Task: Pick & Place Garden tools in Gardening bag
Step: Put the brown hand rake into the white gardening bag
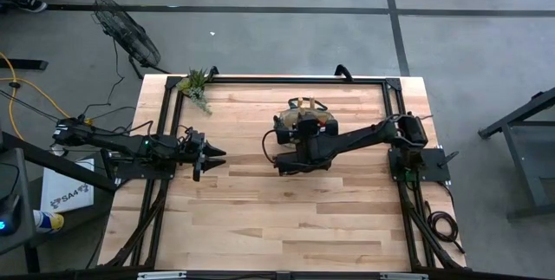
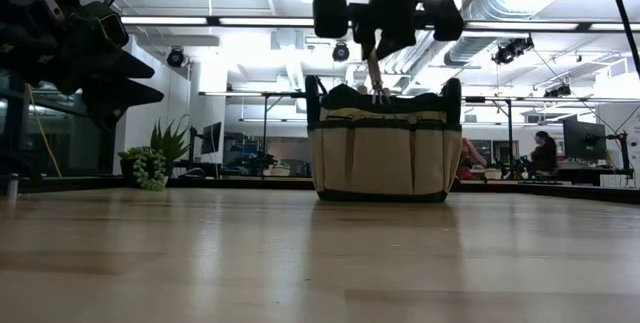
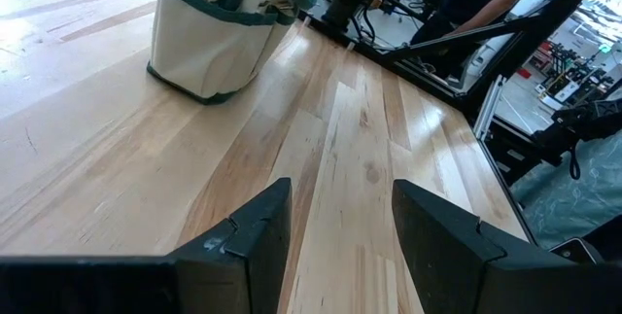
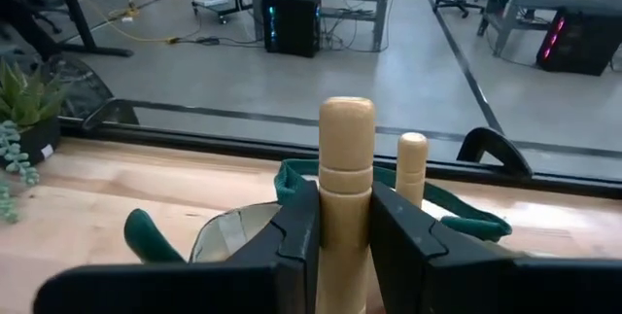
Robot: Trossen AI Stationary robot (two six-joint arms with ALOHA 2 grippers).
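Wooden-handled garden tool [image 4: 345, 188] is gripped upright by the right gripper [image 4: 345, 231] directly above the tan canvas gardening bag [image 2: 380, 153]; the left gripper [image 3: 335, 231] is held parted, well apart.

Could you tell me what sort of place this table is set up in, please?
Probably a robotics lab or workshop: a bare concrete floor, exposed ceiling ducts, desks with monitors behind, and a floor fan beside the wooden table.

1. Gardening bag [image 2: 378, 151]: tan canvas, dark green rim and handles, upright toward the table's far side.
2. Wooden tool handle [image 4: 346, 173]: upright over the bag, clamped between dark fingers; a second, thinner wooden handle [image 4: 412, 166] just beside.
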